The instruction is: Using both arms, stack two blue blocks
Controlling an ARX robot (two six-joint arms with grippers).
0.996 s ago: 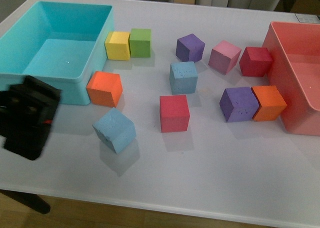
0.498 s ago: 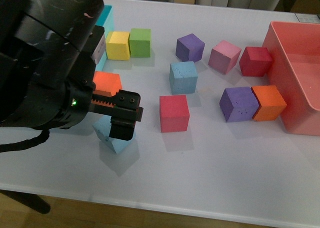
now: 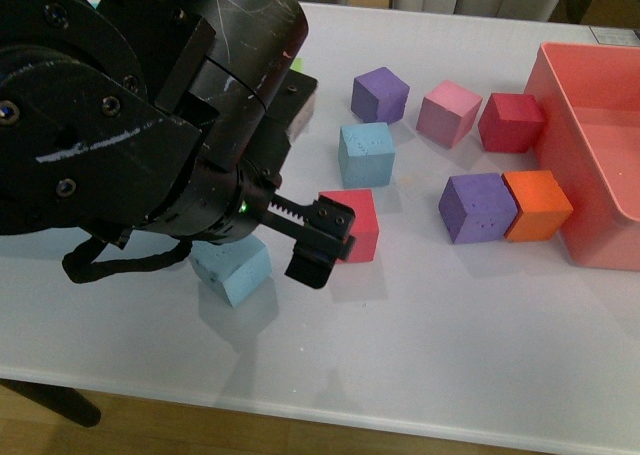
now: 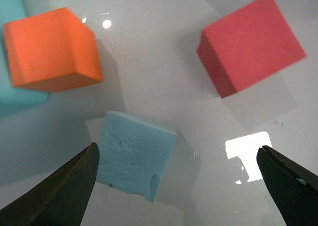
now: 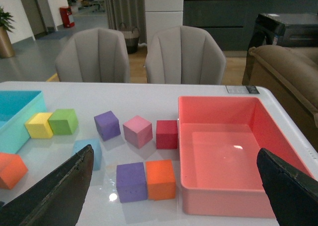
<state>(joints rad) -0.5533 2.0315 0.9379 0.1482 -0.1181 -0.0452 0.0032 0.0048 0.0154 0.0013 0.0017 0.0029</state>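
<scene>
Left gripper point(image 4: 178, 159) held above light sky-blue foam cube point(image 4: 134, 156)
Jaws here and on the right gripper point(image 5: 175, 186) are spread; the cube should be centred before closure.

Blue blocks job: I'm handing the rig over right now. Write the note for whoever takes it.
Left hand: open, over the near blue block, not gripping it; the block sits nearer one finger.
Right hand: open, empty, held high above the table.
Far blue block: on the table, just beyond the red cube, apart from the near one.
Done: nothing grasped, nothing stacked.
Left: centre and close the left hand on the near block, probably take the far one with the right, then set one on the other.
</scene>
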